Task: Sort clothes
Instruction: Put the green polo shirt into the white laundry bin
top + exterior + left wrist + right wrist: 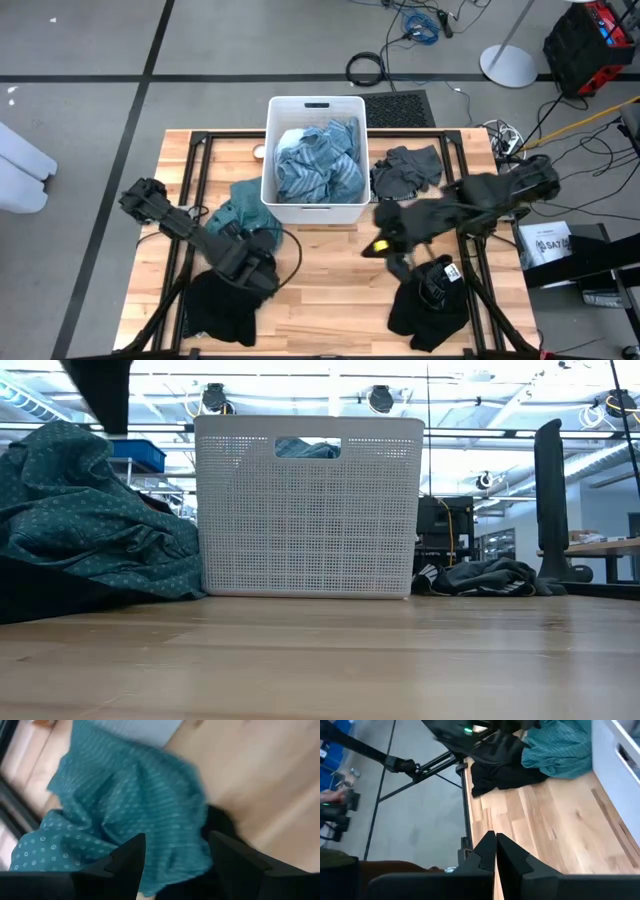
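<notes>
Judging by how the garments lie, the sorting looks partly done: the white perforated plastic bin (316, 108) at the back middle of the wooden table (330, 280) already holds a crumpled heap of blue-white striped and light blue fabric (318, 165), while several pieces are out on the wood. A teal dotted garment (240, 208) lies against the bin's left wall, a black garment (222, 305) sits at the near left corner, a dark grey garment (407, 170) lies just right of the bin, and another black garment (430, 300) rests at the near right. These loose pieces are probably what is left to place. The left gripper (175, 855) is moving in on the teal garment with its fingers spread and nothing between them, the next pick there already under way. The right gripper (495, 847) hangs over the bare wood right of centre, fingers clenched together on nothing. Open room is the bare strip in front of the bin; the black piles sit close to the near edge, and the table's dark frame rails run along both sides.
</notes>
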Tool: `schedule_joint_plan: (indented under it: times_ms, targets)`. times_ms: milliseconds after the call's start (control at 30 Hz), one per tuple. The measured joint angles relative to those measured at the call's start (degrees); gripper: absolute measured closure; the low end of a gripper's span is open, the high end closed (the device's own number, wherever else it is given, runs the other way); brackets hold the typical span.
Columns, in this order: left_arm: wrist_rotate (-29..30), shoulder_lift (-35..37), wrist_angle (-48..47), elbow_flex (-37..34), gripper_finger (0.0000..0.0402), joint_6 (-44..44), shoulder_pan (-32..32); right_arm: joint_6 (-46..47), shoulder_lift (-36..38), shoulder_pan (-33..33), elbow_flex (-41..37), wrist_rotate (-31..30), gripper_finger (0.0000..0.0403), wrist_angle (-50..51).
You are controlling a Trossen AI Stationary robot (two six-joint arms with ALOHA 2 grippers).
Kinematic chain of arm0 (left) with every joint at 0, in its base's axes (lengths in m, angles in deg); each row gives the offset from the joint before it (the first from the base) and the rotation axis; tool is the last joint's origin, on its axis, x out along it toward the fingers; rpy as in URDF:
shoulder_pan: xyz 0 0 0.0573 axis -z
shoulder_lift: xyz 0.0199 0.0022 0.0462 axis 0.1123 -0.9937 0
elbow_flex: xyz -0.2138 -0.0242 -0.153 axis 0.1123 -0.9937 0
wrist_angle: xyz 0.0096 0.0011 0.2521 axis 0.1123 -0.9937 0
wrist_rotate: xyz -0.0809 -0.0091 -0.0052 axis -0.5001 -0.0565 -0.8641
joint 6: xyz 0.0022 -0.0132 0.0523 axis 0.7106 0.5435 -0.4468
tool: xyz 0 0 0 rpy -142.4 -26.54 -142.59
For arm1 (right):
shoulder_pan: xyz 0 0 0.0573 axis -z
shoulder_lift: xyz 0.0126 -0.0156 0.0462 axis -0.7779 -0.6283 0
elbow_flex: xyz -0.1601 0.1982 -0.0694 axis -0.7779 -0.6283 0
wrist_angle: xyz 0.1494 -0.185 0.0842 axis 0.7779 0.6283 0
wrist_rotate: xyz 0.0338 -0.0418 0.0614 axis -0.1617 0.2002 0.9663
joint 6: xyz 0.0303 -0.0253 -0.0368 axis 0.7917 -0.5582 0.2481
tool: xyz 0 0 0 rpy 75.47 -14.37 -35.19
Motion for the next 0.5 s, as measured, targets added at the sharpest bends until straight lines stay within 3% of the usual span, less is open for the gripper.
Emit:
schedule_joint_plan:
  times_ms: [267,500]
  targets:
    - [-1.0,0.0,11.5,-12.0,0.0173,-0.1,-3.1,9.0,4.5,-7.4,0.0,-10.5,0.0403,6.5]
    - [-1.4,0.0,13.4,-18.3,0.0173,2.7,-6.1,13.6,4.7,-9.3,0.0,-11.0,0.0403,8.9]
